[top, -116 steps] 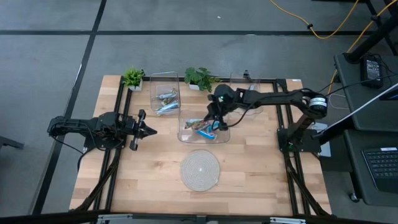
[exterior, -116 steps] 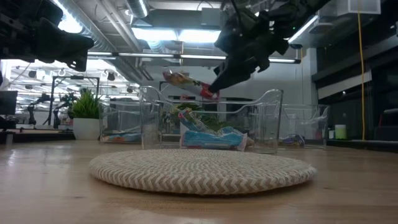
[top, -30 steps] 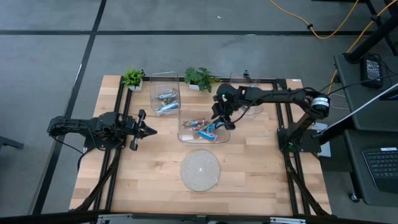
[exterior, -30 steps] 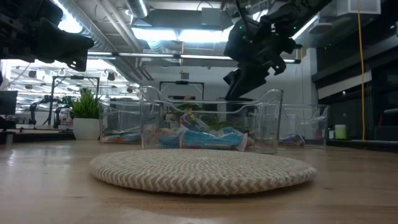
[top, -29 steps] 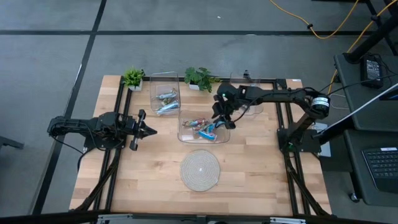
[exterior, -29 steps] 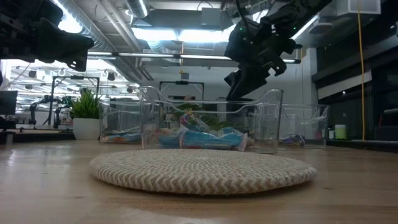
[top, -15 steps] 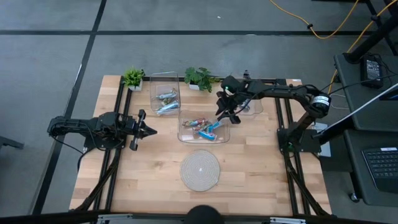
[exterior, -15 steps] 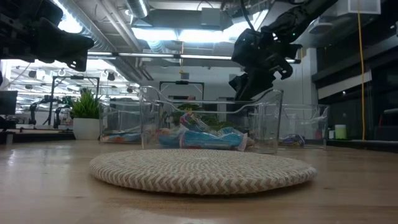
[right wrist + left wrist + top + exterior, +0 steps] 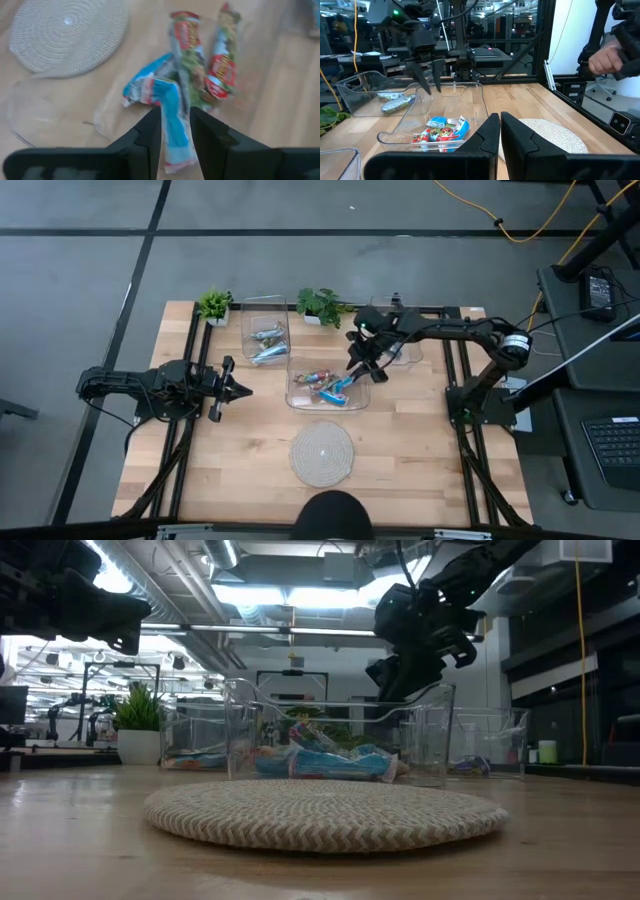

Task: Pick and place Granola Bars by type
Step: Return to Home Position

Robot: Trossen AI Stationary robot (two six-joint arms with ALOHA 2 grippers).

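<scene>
The right gripper [image 9: 360,368] hangs above the right-hand rim of the middle clear bin [image 9: 292,380], its two fingers a little apart with nothing held between them; in the left wrist view the fingers point down over the bin's far wall. Inside this bin lie several Granola Bars [image 9: 327,383], and the right wrist view looks straight down on them: a blue bar [image 9: 161,97] lies directly under the gap between the fingers, with two red-and-green bars [image 9: 186,37] side by side just beyond it. More bars, silvery ones [image 9: 266,340], rest in the rear-left bin [image 9: 247,320], which stands just behind the middle bin's left end. A third bin [image 9: 495,735] sits at the back right, under the right arm (what it holds is too dim to name). The left gripper [image 9: 238,389] waits well to the left of the bins, above the table [image 9: 420,470], its fingers pressed together and empty. The round woven mat [image 9: 321,452] lies bare in front of the middle bin. Two small potted plants [image 9: 213,304] stand along the back edge. A person's hand [image 9: 604,57] shows beyond the table's side.
</scene>
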